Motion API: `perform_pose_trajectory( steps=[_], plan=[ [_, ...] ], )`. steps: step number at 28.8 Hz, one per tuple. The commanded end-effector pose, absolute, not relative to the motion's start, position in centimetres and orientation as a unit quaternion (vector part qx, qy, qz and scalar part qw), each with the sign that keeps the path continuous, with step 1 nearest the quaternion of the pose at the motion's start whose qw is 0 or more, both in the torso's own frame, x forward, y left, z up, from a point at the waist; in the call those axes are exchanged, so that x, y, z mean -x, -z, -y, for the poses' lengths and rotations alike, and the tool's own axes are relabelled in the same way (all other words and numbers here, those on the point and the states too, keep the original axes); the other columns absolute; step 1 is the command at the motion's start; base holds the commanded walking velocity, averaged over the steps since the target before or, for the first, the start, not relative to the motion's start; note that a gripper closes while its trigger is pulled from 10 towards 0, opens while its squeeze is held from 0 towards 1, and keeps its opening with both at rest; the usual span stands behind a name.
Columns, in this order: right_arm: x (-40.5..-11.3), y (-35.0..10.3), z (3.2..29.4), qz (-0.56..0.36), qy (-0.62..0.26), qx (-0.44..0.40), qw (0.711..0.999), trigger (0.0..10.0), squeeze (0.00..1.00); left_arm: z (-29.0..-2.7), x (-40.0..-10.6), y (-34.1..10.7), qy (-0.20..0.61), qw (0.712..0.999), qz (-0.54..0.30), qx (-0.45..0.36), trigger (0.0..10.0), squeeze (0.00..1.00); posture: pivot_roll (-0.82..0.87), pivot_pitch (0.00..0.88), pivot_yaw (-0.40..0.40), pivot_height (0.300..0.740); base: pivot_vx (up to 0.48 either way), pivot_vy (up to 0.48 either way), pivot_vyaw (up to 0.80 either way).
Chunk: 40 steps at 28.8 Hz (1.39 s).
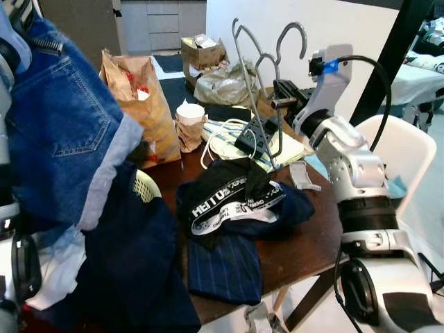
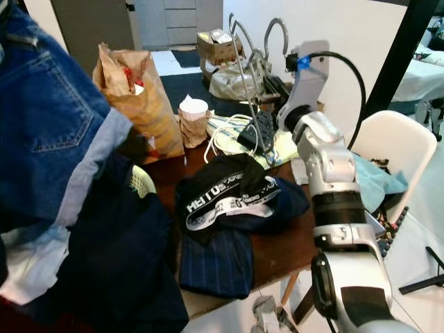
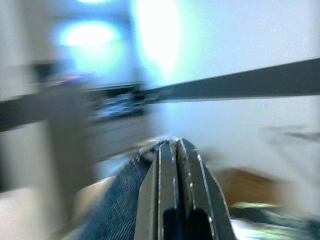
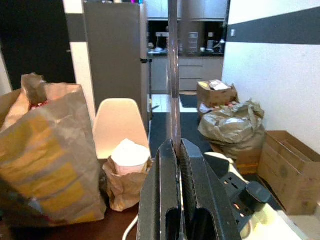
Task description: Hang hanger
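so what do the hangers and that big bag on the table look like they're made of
The hangers held in the right gripper look like bare grey metal wire: thin, rigid, dull sheen. The bag looks like brown paper: matte, creased, crumpled at its top.

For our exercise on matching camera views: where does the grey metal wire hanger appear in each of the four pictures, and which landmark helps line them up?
Left eye view: grey metal wire hanger upper centre, upright above the table, held by the right hand.
Right eye view: upper centre, slightly further left.
Left wrist view: not in it.
Right wrist view: a thin vertical rod rising between the fingers.
Shared landmark: white cup in a crumpled brown paper bag.
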State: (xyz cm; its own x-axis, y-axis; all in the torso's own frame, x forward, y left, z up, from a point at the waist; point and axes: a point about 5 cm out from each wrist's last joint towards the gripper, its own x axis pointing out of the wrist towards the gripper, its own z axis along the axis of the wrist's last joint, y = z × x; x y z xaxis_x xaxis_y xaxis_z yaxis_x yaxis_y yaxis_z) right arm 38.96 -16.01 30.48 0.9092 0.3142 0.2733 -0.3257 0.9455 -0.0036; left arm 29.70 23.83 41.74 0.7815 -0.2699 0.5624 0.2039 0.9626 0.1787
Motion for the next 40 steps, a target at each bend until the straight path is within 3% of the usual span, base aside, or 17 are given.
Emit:
perform_pose_trajectory(
  steps=[1, 3, 10, 14, 16, 20, 22, 23, 26, 28, 30, 36, 37, 40],
  plan=[
    [-39.1, -31.1, 16.5, 0.148, -0.155, -0.025, 0.976, 10.0, 0.0, -22.4, -28.2, -42.2, 0.204, 0.921, 0.329, -0.041, 0.0, 0.0, -0.05, 0.0, -0.058, 0.74, 0.0, 0.0, 0.0],
    [-39.3, -31.5, 17.1, 0.155, -0.15, -0.036, 0.976, 10.0, 0.0, -20.4, -25.1, -42.2, 0.333, 0.878, 0.34, -0.05, 0.0, 0.0, -0.03, 0.0, -0.063, 0.74, 0.0, 0.0, 0.0],
    [-39.6, -32.1, 17.5, 0.167, -0.146, -0.048, 0.974, 10.0, 0.0, -18.6, -23.3, -41.7, 0.432, 0.841, 0.313, -0.087, 0.0, 0.0, -0.02, 0.0, -0.062, 0.74, 0.0, 0.0, 0.0],
    [-39.7, -32.2, 17.6, 0.168, -0.146, -0.048, 0.974, 10.0, 0.0, -18.8, -23.2, -41.6, 0.437, 0.841, 0.302, -0.101, 0.0, 0.0, -0.02, 0.0, -0.06, 0.74, 0.0, 0.0, 0.0],
    [-39.6, -31.9, 17.8, 0.166, -0.142, -0.046, 0.975, 10.0, 0.0, -21.2, -22.8, -40.4, 0.402, 0.869, 0.249, -0.143, 0.0, 0.0, -0.02, 0.0, -0.053, 0.74, 0.0, 0.0, 0.0],
    [-39.6, -31.8, 17.9, 0.166, -0.142, -0.045, 0.975, 10.0, 0.0, -21.8, -22.6, -40.1, 0.393, 0.876, 0.236, -0.15, 0.0, 0.0, -0.02, 0.0, -0.053, 0.74, 0.0, 0.0, 0.0],
    [-39.7, -31.6, 18.0, 0.162, -0.142, -0.04, 0.976, 10.0, 0.0, -23.8, -21.9, -36.9, 0.359, 0.908, 0.151, -0.154, 0.0, 0.0, -0.01, 0.0, -0.055, 0.74, 0.0, 0.0, 0.0],
    [-39.7, -31.6, 18.0, 0.162, -0.142, -0.04, 0.976, 10.0, 0.0, -23.8, -21.9, -36.9, 0.359, 0.908, 0.151, -0.154, 0.0, 0.0, -0.01, 0.0, -0.055, 0.74, 0.0, 0.0, 0.0],
    [-39.9, -31.5, 17.9, 0.159, -0.143, -0.035, 0.976, 10.0, 0.0, -25.2, -20.1, -32.5, 0.345, 0.926, 0.029, -0.146, 0.0, 0.0, 0.0, 0.0, -0.057, 0.74, 0.0, 0.0, 0.0],
    [-40.0, -31.3, 17.8, 0.156, -0.145, -0.034, 0.976, 10.0, 0.0, -25.2, -18.5, -30.1, 0.35, 0.926, -0.049, -0.13, 0.0, 0.0, 0.02, 0.0, -0.06, 0.74, 0.0, 0.0, 0.0],
    [-40.0, -31.3, 17.8, 0.156, -0.145, -0.034, 0.976, 10.0, 0.0, -25.2, -18.5, -30.1, 0.35, 0.926, -0.049, -0.13, 0.0, 0.0, 0.02, 0.0, -0.06, 0.74, 0.0, 0.0, 0.0],
    [-40.2, -30.8, 17.4, 0.148, -0.15, -0.033, 0.977, 10.0, 0.0, -24.8, -16.6, -26.9, 0.363, 0.909, -0.152, -0.134, 0.0, 0.0, 0.03, 0.0, -0.062, 0.74, 0.0, 0.0, 0.0],
    [-40.2, -30.8, 17.3, 0.146, -0.152, -0.033, 0.977, 10.0, 0.0, -25.1, -16.4, -26.0, 0.352, 0.908, -0.179, -0.141, 1.1, 0.0, 0.03, 0.0, -0.062, 0.74, 0.0, 0.0, 0.0],
    [-40.2, -30.7, 17.2, 0.145, -0.153, -0.033, 0.977, 10.0, 0.0, -25.3, -16.3, -25.5, 0.344, 0.907, -0.195, -0.147, 1.1, 0.0, 0.03, 0.0, -0.062, 0.74, 0.0, 0.0, 0.0]
  ],
)
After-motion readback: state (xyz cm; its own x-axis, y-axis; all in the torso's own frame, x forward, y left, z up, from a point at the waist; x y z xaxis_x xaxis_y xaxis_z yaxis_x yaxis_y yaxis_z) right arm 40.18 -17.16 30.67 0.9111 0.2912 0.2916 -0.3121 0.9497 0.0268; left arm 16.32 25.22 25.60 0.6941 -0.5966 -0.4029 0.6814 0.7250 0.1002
